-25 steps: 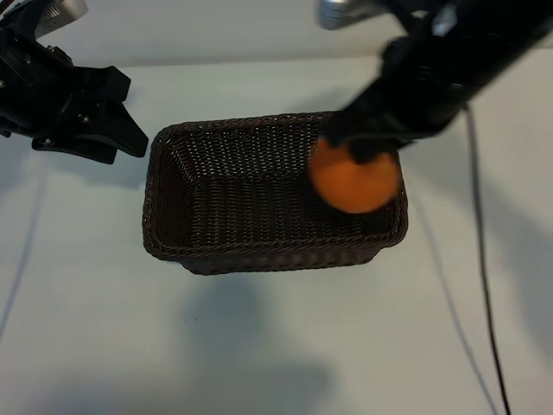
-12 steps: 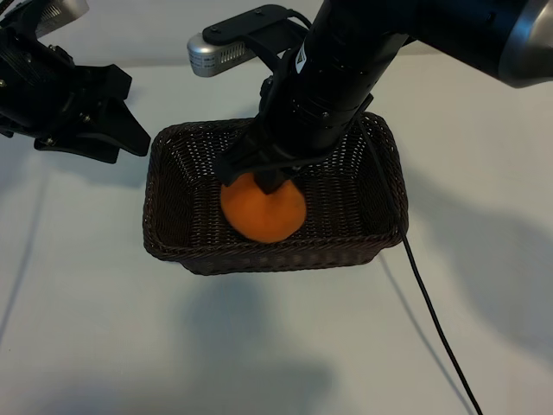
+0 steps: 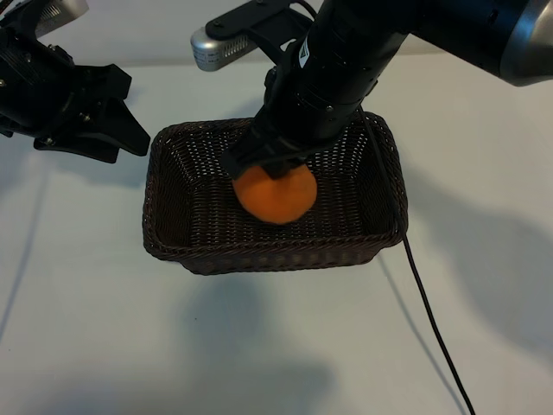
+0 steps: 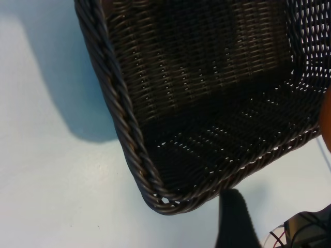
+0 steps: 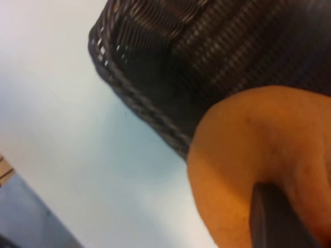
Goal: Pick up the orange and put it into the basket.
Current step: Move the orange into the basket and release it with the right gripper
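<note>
Right gripper (image 3: 275, 166) jaws clamping orange (image 3: 276, 197), over basket (image 3: 173, 216)

Overhead exterior, 2 close wrist views

I'm looking at what reads as a lab test bench: a bare white tabletop (image 3: 104, 328) with two black robot arms mounted over it, a loose black cable (image 3: 436, 333), and one lone wicker basket (image 3: 173, 225).
</note>
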`<state>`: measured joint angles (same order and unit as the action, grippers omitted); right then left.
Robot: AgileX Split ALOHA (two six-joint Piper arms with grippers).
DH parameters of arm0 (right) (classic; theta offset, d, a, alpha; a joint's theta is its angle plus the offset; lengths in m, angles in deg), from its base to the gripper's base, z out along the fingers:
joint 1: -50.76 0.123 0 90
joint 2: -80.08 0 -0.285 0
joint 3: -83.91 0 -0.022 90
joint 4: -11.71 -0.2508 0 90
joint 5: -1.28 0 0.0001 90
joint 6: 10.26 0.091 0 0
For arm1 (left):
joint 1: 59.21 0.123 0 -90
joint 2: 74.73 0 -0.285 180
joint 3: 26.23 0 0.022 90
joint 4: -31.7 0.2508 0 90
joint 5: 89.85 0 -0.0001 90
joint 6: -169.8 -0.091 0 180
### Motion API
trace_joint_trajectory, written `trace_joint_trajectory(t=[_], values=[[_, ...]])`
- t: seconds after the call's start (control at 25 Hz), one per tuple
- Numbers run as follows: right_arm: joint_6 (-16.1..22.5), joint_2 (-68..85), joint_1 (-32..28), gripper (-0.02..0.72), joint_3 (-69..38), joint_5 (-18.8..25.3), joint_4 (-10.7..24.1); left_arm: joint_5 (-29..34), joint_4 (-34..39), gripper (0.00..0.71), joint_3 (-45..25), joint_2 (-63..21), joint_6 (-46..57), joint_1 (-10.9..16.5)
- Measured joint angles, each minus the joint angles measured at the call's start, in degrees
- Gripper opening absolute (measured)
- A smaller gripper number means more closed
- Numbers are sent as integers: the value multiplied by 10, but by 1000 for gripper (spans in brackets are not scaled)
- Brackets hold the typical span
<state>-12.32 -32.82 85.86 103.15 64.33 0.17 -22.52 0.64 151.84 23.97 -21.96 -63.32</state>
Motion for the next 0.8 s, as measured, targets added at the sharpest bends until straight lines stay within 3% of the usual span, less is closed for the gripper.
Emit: trace_joint_trajectory(t=[0.8], values=[[-2, -74, -1, 94, 0, -59, 71, 0, 0, 460, 0, 0, 1, 0]])
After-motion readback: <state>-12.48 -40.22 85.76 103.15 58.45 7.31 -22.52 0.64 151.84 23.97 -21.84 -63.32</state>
